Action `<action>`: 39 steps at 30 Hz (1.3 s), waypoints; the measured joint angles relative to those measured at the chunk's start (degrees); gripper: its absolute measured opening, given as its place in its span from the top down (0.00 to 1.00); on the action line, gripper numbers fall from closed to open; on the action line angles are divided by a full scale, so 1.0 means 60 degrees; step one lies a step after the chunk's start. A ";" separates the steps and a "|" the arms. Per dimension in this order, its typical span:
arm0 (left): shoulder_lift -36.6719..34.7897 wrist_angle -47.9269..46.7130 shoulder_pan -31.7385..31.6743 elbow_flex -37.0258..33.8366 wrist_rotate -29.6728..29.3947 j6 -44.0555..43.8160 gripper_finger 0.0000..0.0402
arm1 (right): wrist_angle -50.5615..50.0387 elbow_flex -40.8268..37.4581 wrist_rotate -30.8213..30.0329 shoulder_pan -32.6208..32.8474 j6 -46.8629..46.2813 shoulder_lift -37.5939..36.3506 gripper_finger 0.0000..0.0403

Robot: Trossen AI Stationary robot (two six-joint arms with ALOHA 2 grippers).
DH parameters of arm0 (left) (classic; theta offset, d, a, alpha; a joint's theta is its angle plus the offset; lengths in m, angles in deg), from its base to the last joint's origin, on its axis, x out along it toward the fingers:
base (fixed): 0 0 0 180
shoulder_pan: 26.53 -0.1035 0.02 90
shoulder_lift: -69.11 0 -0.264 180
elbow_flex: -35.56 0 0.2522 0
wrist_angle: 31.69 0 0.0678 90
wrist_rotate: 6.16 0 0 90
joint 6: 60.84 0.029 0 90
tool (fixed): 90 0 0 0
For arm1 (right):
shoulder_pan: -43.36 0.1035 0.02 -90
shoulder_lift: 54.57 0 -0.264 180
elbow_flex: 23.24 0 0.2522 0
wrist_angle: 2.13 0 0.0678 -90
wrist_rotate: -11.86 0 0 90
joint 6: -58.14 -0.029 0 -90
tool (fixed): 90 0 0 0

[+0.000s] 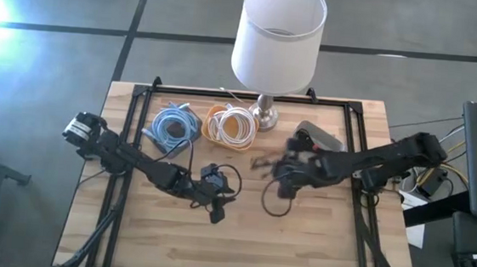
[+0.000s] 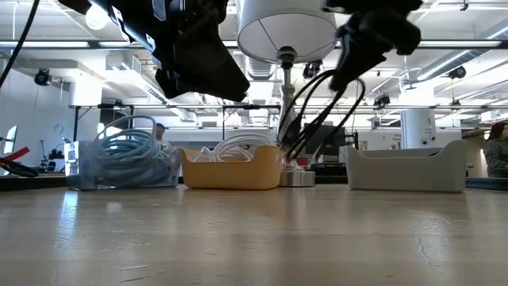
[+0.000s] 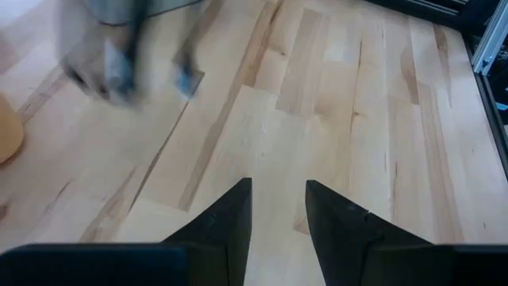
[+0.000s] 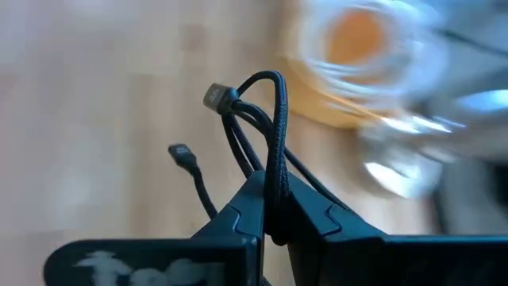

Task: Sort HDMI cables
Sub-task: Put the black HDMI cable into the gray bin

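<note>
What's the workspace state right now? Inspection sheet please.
Surface: pale wooden plank table, bare at the front.
Job's things: light blue coiled cables in the clear grey tray; white coiled cables in the orange tray; thin black cable bundle lifted off the table.
Clutter: white-shaded lamp; empty-looking pale grey tray.
Grippers: right pincer shut on the black bundle; left pincer open, empty.
Cables: the left arm's own black cable.
Surroundings: a person far right.

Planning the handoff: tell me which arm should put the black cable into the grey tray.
Right. The right gripper is shut on the black cable, lifted off the table, and the grey tray lies on its side. The left gripper is open, empty and farther off.
</note>
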 joint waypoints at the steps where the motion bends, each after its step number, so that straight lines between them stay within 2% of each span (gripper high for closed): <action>1: 0.0000 0.0002 0.0000 0.0000 0.0000 -0.0003 0.70 | -0.0113 -0.0184 -0.0636 0.0041 -0.0191 -0.0275 0.94; 4: 0.0000 0.0006 0.0000 0.0000 0.0000 -0.0049 0.70 | -0.0160 -0.0962 -0.2077 0.0053 -0.0685 -0.1202 0.94; 7: 0.0001 0.0006 0.0000 0.0000 0.0000 -0.0084 0.70 | -0.0171 -0.1915 -0.2963 -0.0014 -0.1147 -0.2252 0.93; 12: 0.0004 0.0009 0.0000 0.0000 0.0000 -0.0083 0.70 | -0.0163 -0.3516 -0.4152 -0.0235 -0.2036 -0.4061 0.91; 15: 0.0004 0.0011 -0.0004 0.0000 -0.0008 -0.0080 0.70 | -0.0137 -0.4310 -0.4449 -0.0371 -0.2344 -0.5069 0.91; 20: 0.0004 0.0013 -0.0004 0.0000 -0.0062 -0.0080 0.70 | 0.0308 -0.5379 -0.4515 -0.0500 -0.2479 -0.6350 0.91; 24: 0.0004 0.0016 -0.0011 0.0000 -0.0062 -0.0076 0.70 | 0.0723 -0.6111 -0.4390 -0.0493 -0.2446 -0.6868 0.91; 39: 0.0004 0.0024 -0.0015 -0.0004 -0.0045 -0.0069 0.70 | 0.1151 -0.6395 -0.3434 -0.0493 -0.2439 -0.6736 0.91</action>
